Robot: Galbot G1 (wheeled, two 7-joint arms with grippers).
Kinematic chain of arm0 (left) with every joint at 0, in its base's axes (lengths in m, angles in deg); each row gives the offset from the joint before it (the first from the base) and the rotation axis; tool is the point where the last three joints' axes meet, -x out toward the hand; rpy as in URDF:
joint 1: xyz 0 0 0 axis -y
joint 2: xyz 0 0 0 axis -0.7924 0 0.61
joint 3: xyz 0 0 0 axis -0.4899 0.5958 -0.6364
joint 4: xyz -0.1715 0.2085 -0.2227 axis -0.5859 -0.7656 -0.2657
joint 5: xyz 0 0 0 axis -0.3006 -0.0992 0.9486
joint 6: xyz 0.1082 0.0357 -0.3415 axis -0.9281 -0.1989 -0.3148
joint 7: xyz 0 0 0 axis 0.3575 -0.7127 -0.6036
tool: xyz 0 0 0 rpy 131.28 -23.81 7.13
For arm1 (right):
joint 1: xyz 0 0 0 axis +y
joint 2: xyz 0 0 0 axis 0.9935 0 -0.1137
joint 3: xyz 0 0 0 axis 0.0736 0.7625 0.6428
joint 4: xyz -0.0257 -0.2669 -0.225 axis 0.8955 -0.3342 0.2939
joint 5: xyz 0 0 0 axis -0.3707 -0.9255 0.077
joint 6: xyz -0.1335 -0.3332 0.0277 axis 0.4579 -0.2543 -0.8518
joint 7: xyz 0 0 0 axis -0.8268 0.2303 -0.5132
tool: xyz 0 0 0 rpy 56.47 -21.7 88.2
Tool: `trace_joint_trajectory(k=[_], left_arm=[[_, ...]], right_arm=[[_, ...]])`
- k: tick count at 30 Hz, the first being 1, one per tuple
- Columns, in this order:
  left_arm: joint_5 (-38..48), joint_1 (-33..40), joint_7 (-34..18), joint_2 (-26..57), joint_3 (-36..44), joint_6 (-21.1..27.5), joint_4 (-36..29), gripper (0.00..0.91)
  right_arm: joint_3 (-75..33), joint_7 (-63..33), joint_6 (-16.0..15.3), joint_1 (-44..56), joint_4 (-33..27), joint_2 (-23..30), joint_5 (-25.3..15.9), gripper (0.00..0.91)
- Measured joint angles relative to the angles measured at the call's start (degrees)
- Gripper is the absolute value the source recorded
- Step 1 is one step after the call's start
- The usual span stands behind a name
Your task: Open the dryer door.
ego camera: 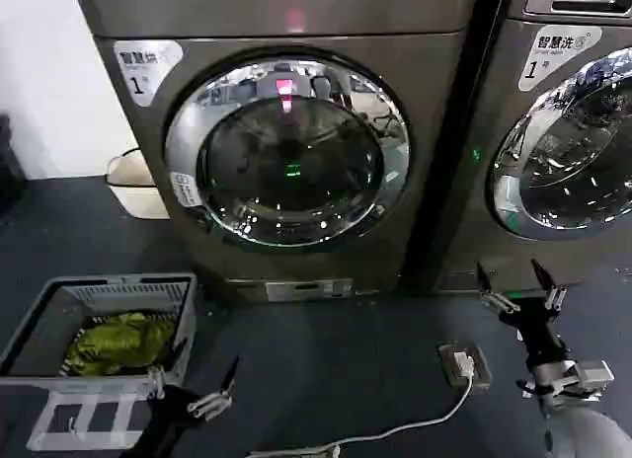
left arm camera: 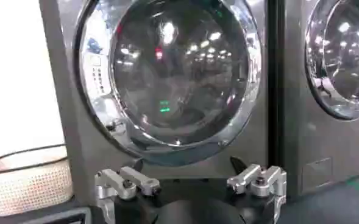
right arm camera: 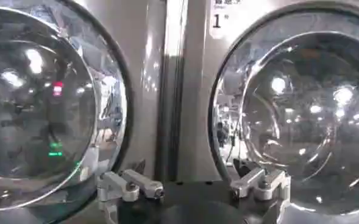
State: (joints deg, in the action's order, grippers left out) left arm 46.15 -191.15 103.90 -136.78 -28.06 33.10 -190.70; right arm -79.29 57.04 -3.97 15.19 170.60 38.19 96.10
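While the dryer door (ego camera: 287,150) sits shut at the centre of the frame, flush against its bronze-grey machine (ego camera: 415,132), both your grippers hang low and well clear of it. Your right gripper (ego camera: 516,280), lower right, has its jaws spread and empty; your left gripper (ego camera: 202,379), lower left beside the laundry basket (ego camera: 99,290), is released too. Expect a stiff, hinged, latched door with slick chrome and fragile bulging glass; hook the rim's edge, probably opposite the hinge.
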Motion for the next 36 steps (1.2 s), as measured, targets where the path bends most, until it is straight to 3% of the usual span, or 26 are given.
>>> trace_joint_trajectory(k=[5, 13, 25, 36], left_arm=[[-1.3, 0.1, 0.1, 0.0, 1.0, -0.1, 0.3, 0.907], [-4.0, -0.2, 0.8, -0.8, 1.3, 0.3, -0.1, 0.907], [-7.0, -0.6, 0.9, -2.2, 2.3, 0.5, 0.8, 0.907], [-7.3, -0.3, 0.9, -2.3, 2.2, 0.2, 1.5, 0.907]], right_arm=[[7.5, 6.0, -4.7, -6.9, -1.3, -6.4, 1.2, 0.907], [23.7, 8.4, -3.0, -21.3, -8.7, -14.3, 1.8, 0.907], [42.6, 9.3, -3.4, -41.2, -22.8, -12.9, 2.7, 0.907], [51.3, 9.7, -4.0, -51.4, -29.7, -9.2, 4.4, 0.907]])
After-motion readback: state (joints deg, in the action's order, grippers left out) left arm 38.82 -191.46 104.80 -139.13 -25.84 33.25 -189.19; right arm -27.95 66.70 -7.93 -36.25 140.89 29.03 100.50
